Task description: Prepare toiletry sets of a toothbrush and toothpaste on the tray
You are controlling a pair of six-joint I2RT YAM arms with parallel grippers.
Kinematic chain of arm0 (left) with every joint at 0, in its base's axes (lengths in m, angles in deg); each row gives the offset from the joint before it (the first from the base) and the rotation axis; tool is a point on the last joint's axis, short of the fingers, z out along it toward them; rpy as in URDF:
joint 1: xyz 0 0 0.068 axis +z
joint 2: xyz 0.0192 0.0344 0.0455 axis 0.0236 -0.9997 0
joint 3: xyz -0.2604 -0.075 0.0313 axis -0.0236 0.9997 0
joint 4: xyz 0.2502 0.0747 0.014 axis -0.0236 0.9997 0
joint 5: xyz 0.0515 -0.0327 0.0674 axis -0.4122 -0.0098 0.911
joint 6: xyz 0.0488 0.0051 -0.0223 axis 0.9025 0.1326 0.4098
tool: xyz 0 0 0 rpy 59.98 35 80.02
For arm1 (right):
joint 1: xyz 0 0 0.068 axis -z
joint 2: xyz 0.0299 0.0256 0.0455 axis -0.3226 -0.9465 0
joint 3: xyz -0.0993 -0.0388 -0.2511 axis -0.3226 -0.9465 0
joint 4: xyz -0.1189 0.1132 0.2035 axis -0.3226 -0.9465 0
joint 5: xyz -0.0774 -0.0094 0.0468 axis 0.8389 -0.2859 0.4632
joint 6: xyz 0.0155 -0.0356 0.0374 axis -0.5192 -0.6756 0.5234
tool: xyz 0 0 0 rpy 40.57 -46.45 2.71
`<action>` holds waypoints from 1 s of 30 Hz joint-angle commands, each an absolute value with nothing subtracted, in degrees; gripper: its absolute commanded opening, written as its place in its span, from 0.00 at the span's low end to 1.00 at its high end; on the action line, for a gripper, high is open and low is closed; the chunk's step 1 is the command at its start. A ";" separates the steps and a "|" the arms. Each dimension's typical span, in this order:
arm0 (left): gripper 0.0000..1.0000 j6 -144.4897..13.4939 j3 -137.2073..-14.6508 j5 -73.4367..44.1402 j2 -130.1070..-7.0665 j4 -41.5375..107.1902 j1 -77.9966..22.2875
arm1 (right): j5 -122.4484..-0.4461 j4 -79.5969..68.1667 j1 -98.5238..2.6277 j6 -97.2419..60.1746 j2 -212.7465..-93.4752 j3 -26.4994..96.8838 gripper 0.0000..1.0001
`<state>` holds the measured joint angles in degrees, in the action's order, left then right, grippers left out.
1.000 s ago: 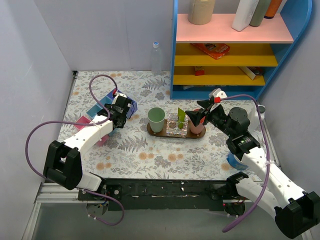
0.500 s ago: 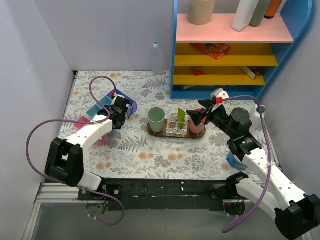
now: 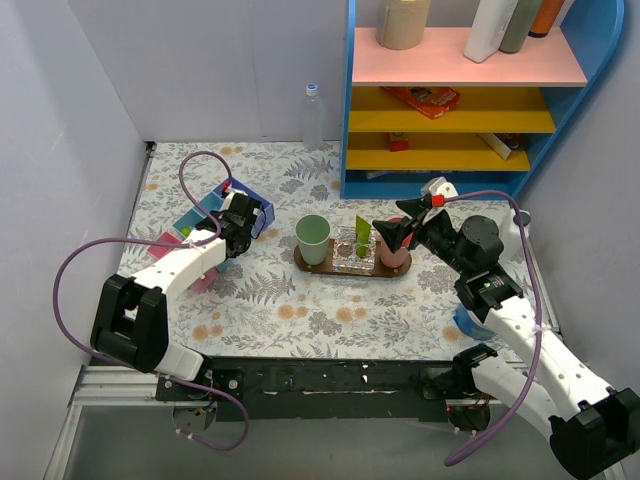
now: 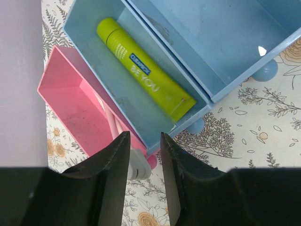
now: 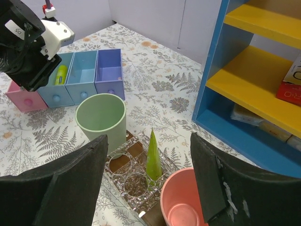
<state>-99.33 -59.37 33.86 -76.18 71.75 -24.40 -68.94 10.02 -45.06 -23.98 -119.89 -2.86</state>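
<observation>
1. Almost nothing had changed from half a second before. The left gripper had crept a touch over the organiser. The right gripper had barely moved from a second ago, and everything on the tray had stayed put.
2. Far left, we saw the left gripper's fingers parted by a narrow gap with nothing between them, poised over the front edge of the pink compartment.
3. A slim pale toothbrush lay in that compartment. Next door, a lime-green toothpaste tube lay slantwise in the light-blue one.
4. At mid-table sat the dark-brown oval tray, with a green cup at its left end, a clear holder in the middle and a pink cup at its right end.
5. A lime-green pointed tube stood upright in the holder, tip up.
6. Over on the right, the right gripper's fingers were spread wide and held nothing, hanging above the holder and the pink cup.
7. The surface was a tablecloth printed with grey ferns and orange flowers. Plain pale walls closed in the left side and the back.
8. A clear bottle stood at the back wall, and a blue shelf unit with pink and yellow boards stood at the back right.
9. For materials, we saw smooth glossy plastic on the organiser and cups, a ribbed transparent holder and a matte tray. A purple cable looped off the left arm.
</observation>
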 commanded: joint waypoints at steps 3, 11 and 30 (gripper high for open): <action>0.32 -100.58 -60.71 35.45 -75.62 71.40 -24.21 | -69.28 13.16 -44.75 -23.50 -119.84 -3.26 0.78; 0.36 -109.36 -67.21 20.35 -77.03 74.65 -14.38 | -69.72 13.16 -44.66 -23.41 -120.54 -2.83 0.78; 0.32 -132.40 -69.06 21.99 -82.56 69.65 -8.21 | -66.12 -1.07 -43.87 -23.33 -125.11 11.23 0.78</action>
